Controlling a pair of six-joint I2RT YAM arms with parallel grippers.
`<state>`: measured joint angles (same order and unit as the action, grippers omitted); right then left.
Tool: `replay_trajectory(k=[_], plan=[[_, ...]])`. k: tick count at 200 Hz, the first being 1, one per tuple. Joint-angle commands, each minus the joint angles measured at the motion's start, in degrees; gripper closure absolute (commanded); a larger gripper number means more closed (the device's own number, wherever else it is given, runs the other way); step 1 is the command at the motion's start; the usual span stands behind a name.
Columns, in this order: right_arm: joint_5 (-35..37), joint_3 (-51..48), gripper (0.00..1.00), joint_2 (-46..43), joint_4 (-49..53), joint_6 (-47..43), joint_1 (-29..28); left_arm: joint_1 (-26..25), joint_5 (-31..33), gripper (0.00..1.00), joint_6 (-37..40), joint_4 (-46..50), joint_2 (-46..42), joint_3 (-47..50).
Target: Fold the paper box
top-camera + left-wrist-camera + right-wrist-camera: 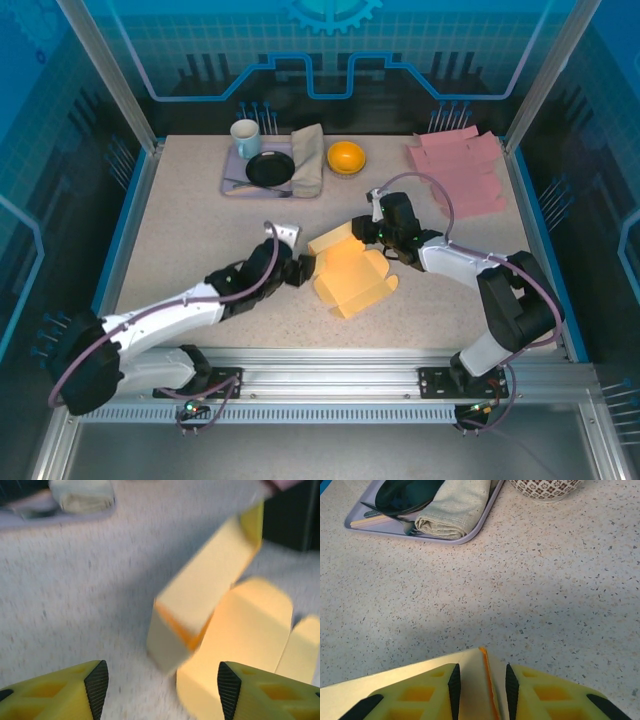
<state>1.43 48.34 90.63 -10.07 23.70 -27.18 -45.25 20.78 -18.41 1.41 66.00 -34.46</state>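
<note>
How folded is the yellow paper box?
Partly folded: the paper box has one flap raised, beside the right gripper; the rest lies flat.

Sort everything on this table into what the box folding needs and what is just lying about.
In the job:
partly folded yellow paper box
right gripper, partly open at one flap
left gripper, open beside it

Lying about:
stack of flat pink paper sheets
lavender tray with white mug, black plate, folded beige cloth
orange bowl
</note>
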Motion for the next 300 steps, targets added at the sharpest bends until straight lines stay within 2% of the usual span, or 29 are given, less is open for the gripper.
replay_trajectory(k=[1,44,103,146,174,216,261,276,300], plan=[[2.9,-0.9,0.68,1.8,7.5,1.4,-0.9,-1.1,-2.5,0.36,2.7,-9.2,0.1,5.5],[3.0,-0.7,0.68,2.0,7.6,1.7,-1.4,-1.1,-2.1,0.36,8.4,-14.7,12.6,0.4],[3.0,-1.5,0.68,1.4,7.5,2.1,-1.8,-1.1,5.9,0.40,10.6,-14.1,25.8,-8.9],[3.1,-1.8,0.68,1.6,7.2,2.4,-2.8,-1.1,9.3,0.52,11.7,-12.9,29.4,-11.5],[3.4,-1.7,0.68,1.6,6.8,2.3,-3.4,-1.1,13.9,0.62,11.3,-10.7,31.9,-13.8],[3.9,-1.2,0.68,2.4,6.8,2.5,-4.8,-0.6,17.2,0.69,11.2,-9.3,35.6,-17.4],[6.5,-1.5,0.68,2.4,7.4,3.3,-5.1,0.4,19.8,0.89,11.5,-7.4,38.6,-19.7],[7.1,-1.8,0.68,2.4,7.5,3.4,-5.1,0.7,19.9,1.00,11.5,-7.3,39.1,-19.4],[7.2,-2.0,0.68,2.4,7.5,3.6,-5.2,1.0,20.3,1.00,11.8,-7.9,39.6,-18.5]])
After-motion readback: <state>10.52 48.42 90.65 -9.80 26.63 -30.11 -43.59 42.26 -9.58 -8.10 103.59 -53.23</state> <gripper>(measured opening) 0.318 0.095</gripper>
